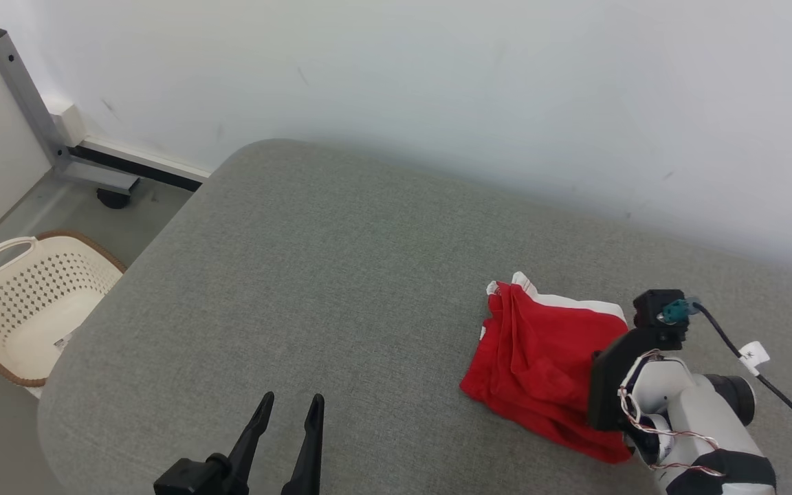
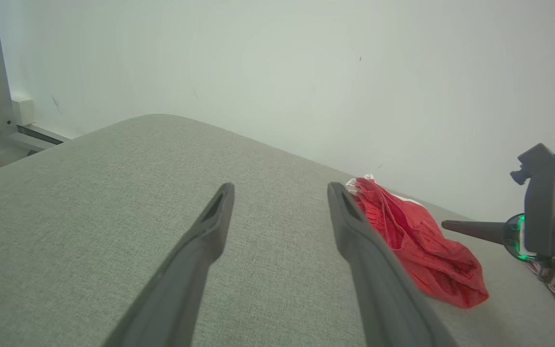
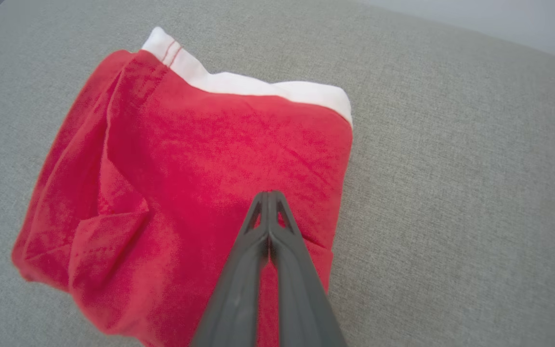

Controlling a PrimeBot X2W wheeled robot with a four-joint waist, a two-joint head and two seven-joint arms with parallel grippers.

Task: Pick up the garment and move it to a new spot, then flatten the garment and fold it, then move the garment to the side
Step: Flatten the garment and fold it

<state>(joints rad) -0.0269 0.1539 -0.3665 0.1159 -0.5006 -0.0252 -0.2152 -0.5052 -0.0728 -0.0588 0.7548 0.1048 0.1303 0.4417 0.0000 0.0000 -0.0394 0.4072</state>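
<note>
The garment (image 1: pixel 540 350) is red with a white band, folded into a small square bundle on the right part of the grey table (image 1: pixel 341 275). In the right wrist view my right gripper (image 3: pixel 269 195) is shut, its two fingers pressed together and pointing over the middle of the garment (image 3: pixel 219 144), with no cloth visibly pinched. The right wrist (image 1: pixel 650 371) covers the garment's right edge in the head view. My left gripper (image 1: pixel 293 400) is open near the table's front, well left of the garment. The left wrist view shows those fingers (image 2: pixel 281 190) spread, the garment (image 2: pixel 417 241) to their right.
A white perforated basket (image 1: pixel 31 302) sits on the floor left of the table. A grey metal frame leg (image 1: pixel 25 96) stands at the far left by the pale wall. A black cable (image 1: pixel 774 388) trails from the right wrist. The table's rounded left edge lies close to the basket.
</note>
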